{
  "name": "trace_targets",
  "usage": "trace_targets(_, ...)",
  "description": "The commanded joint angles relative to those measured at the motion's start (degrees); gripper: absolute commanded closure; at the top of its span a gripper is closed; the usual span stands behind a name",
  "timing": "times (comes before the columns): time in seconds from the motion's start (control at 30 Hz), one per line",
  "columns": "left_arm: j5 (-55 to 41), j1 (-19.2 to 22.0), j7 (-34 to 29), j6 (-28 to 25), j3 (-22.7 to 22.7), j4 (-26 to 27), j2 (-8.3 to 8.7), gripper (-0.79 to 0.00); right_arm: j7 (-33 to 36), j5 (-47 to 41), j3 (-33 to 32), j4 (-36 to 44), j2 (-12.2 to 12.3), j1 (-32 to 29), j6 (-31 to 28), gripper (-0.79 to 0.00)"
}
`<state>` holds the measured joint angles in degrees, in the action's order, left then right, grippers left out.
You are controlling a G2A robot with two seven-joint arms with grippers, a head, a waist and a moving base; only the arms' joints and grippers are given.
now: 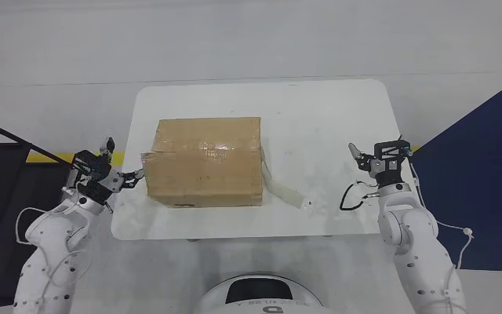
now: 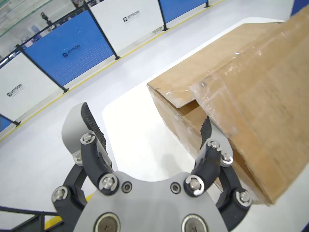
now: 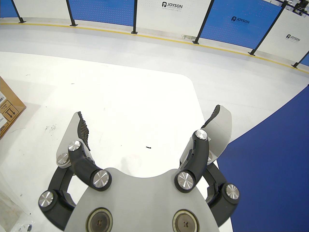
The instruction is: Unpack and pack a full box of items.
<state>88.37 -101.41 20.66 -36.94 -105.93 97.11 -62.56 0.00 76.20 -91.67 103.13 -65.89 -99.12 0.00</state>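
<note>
While the cardboard box (image 1: 205,161) sits partly open near the middle of the white tabletop (image 1: 337,110), somewhat toward the robot's left, the left arm works at its near flap and the right arm waits at the opposite end, both with nothing held. Clear tape (image 2: 217,95) runs over the box's top seam and down its left end, where it looks wrinkled and the near flap stands raised. A pale loose strip (image 1: 284,191), probably peeled tape, trails from the box's right side onto the tabletop. The left arm (image 1: 55,235) is at the tabletop's left edge, its jaws spread wide and empty; one fingertip (image 2: 206,125) is right at the taped end of the box, touching or just short of it, while the other fingertip (image 2: 90,119) points away over the tabletop's edge. The right arm (image 1: 408,228) is at the right edge, well apart from the box, its jaws also wide open and empty above bare tabletop. Unpacking appears to be at its opening step: the seam is already parted and the near flap is being lifted, but no contents can be seen. The next move likely calls for the left fingertip to push the raised near flap open toward the robot while the box is kept from sliding.
</note>
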Motion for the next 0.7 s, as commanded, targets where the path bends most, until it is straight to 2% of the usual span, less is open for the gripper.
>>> trace_targets(0.0, 1.62, -0.85, 3.74, -3.48, -1.08, -0.08, 0.41, -0.785, 0.00, 0.00, 0.00, 0.00, 0.00, 0.00, 0.00, -0.785)
trace_targets(0.13, 5.80, -1.89, 10.70, -10.36, -3.03, -0.58, 1.41, -0.785, 0.00, 0.00, 0.00, 0.00, 0.00, 0.00, 0.00, -0.785)
trace_targets(0.23, 9.57, -2.38, 15.08, -12.82, -3.28, -1.48, 2.03, -0.785, 0.00, 0.00, 0.00, 0.00, 0.00, 0.00, 0.00, -0.785)
trace_targets(0.37, 13.57, -2.38, 18.88, -11.52, -2.71, -3.08, 2.54, -0.785, 0.00, 0.00, 0.00, 0.00, 0.00, 0.00, 0.00, -0.785)
trace_targets(0.53, 17.84, 0.22, 15.38, -7.00, -0.07, -5.61, 2.77, -0.785, 0.00, 0.00, 0.00, 0.00, 0.00, 0.00, 0.00, -0.785)
trace_targets(0.67, 15.97, 1.63, 15.91, -8.67, 1.01, -7.19, 2.97, -0.785, 0.00, 0.00, 0.00, 0.00, 0.00, 0.00, 0.00, -0.785)
